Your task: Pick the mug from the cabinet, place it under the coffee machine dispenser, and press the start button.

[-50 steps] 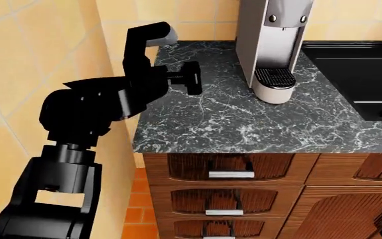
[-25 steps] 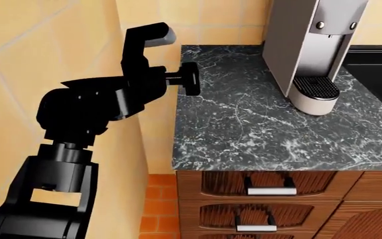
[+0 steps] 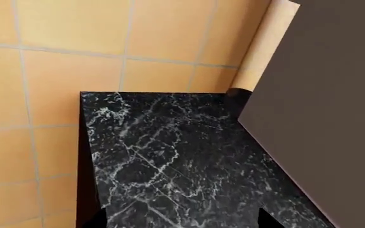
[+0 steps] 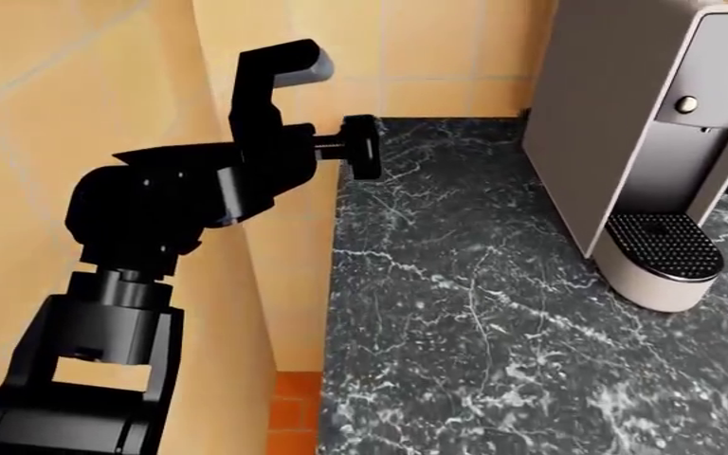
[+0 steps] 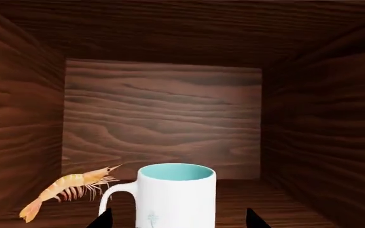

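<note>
The white mug [image 5: 176, 197], pale teal inside, stands upright on the floor of the wooden cabinet [image 5: 163, 109], its loop handle [image 5: 112, 194] to one side. My right gripper [image 5: 177, 222] is open, one fingertip on each side of the mug with a gap to its walls. In the head view the silver-grey coffee machine [image 4: 617, 123] stands at the right, its dispenser head [image 4: 718, 57] overhanging the black drip tray [image 4: 664, 245]. A round button [image 4: 686, 104] sits on the head's front. My left gripper [image 4: 367, 147] hovers open and empty over the counter's back left corner.
An orange shrimp [image 5: 68, 187] lies on the cabinet floor beside the mug's handle. The dark marble counter [image 4: 465, 313] ends at a left edge against the tiled wall [image 4: 99, 85]. The machine's flat side [image 3: 328, 109] stands close beside my left gripper [image 3: 181, 223].
The head view has shifted: the counter and machine now look larger and sit further right, and the drawers have dropped out of view. My left arm keeps its pose.
</note>
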`<state>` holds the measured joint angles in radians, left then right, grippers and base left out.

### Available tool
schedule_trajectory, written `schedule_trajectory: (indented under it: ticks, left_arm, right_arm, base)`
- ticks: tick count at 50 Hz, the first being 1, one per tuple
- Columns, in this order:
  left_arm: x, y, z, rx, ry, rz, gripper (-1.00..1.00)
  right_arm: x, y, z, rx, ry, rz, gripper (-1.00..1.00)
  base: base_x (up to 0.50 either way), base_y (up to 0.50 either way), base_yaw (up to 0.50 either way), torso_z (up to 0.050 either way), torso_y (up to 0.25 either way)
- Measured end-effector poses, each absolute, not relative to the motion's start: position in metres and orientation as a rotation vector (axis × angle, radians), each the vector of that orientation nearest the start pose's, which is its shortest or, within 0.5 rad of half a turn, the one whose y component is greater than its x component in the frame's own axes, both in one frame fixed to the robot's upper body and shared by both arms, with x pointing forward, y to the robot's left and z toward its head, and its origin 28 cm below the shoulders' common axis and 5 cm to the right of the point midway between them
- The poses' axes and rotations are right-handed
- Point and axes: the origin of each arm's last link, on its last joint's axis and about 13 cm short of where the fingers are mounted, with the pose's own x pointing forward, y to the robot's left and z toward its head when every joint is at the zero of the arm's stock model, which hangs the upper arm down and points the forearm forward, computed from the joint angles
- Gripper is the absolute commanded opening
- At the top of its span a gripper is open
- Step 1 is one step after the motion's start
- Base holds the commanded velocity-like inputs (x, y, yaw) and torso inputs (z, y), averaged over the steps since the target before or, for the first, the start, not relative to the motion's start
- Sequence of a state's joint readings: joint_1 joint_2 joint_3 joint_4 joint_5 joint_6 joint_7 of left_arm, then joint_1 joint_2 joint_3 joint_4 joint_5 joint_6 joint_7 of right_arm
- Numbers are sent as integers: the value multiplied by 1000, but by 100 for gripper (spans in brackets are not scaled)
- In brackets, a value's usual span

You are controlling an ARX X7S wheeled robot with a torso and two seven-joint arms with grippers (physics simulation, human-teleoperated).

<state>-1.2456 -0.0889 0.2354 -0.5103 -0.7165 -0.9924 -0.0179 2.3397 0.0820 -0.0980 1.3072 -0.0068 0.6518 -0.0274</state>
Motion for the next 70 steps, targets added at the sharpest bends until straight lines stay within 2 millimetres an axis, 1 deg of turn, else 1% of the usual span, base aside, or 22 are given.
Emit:
schedule_trajectory:
  ticks: [8,17,18,27,33,40,50,56,62,70]
  left_arm:
    - [382,170,254,-228,318,-479,100]
    - [382,171,258,-235,310,-477,100]
    - [382,171,259,-236,308,-477,100]
    - [381,172,264,-243,292,-470,100]
    - [381,172,267,-246,284,-466,100]
    - [381,172,267,-248,281,-462,100]
    - [382,173,266,-250,284,-456,100]
    - [382,173,265,-250,286,-454,100]
    - [383,173,264,-250,287,-453,100]
    - [383,173,263,-248,290,-451,100]
  right_arm:
    - [322,-137,556,-51,-350,-130,100]
    - [328,-137,547,3,-305,-103,100]
    - [329,-137,546,14,-299,-94,-100]
    - [327,-142,546,70,-296,-79,-100]
    - [329,-141,545,129,-310,-30,-100]
    - [326,-140,552,145,-405,6,-100]
    - [298,-139,575,122,-625,-2,-100]
    - [281,-139,582,108,-711,-10,-100]
    - [264,-136,582,88,-742,-11,-100]
    - [249,-132,572,68,-719,-10,-100]
  base:
    - [474,0,0,0,2]
    - [0,0,0,0,0]
    - [0,0,0,0,0]
    - [0,0,0,0,0]
    - [0,0,0,0,0]
    - [0,0,0,0,0]
    - [0,0,0,0,0]
    - [0,0,0,0,2]
    - [0,0,0,0,0]
    - [0,0,0,0,0]
